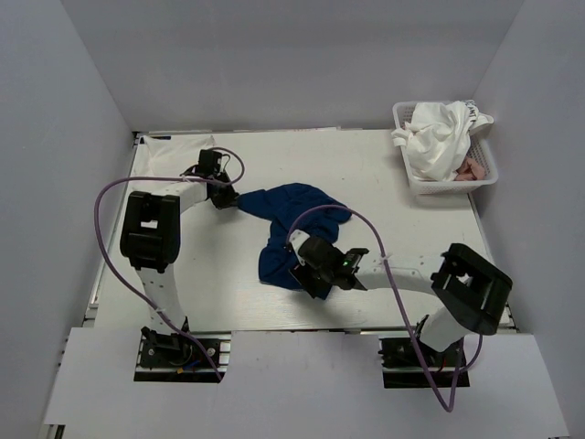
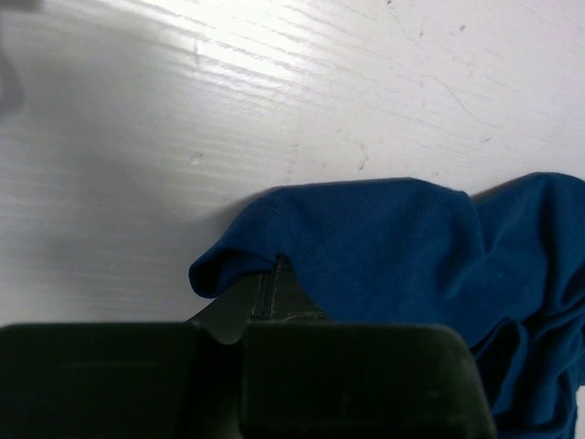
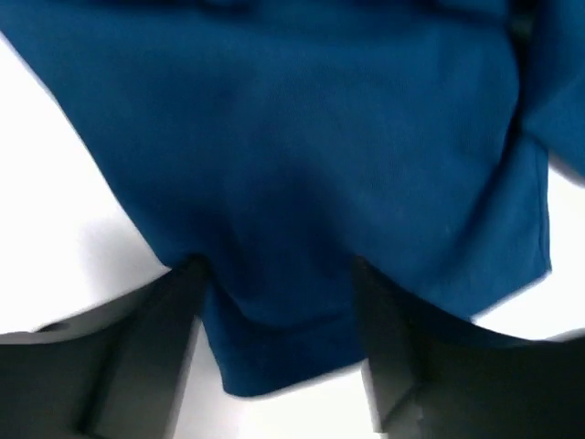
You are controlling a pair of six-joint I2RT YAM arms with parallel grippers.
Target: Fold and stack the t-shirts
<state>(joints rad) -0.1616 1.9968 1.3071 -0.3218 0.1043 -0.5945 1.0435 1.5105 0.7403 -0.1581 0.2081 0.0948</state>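
Top view: crumpled navy blue cotton t-shirt (image 1: 291, 229) lies mid-tabletop (image 1: 402, 247), bunched, not spread flat, no fold in it. Left gripper (image 1: 227, 197) is at its far-left corner, right gripper (image 1: 306, 272) at its near edge. White plastic mesh basket (image 1: 454, 186) at the far right corner holds the heaped white cotton t-shirts (image 1: 437, 135) and a dusty pink cotton t-shirt (image 1: 472, 168) underneath. A folded white t-shirt lies flat at the far left corner of the table.

Left wrist view: left gripper (image 2: 247, 320) is clamped tight on a hem corner of the navy shirt (image 2: 384, 238). The cloth drapes over the jaws; the rest trails right on the tabletop (image 2: 274, 91).

Right wrist view (blurry): right gripper (image 3: 274, 270) is spread wide, with the fingers (image 3: 155, 347) straddling the navy hem (image 3: 302, 183). Fabric sits between the jaws, no pinch on it yet.

Status, my read: early, one shirt folded.
- One corner is secured; the second grab is pending.
- Remaining for this tee: pull it flat, fold it, place it.
- Then the same for every shirt in the basket, stacked on top.
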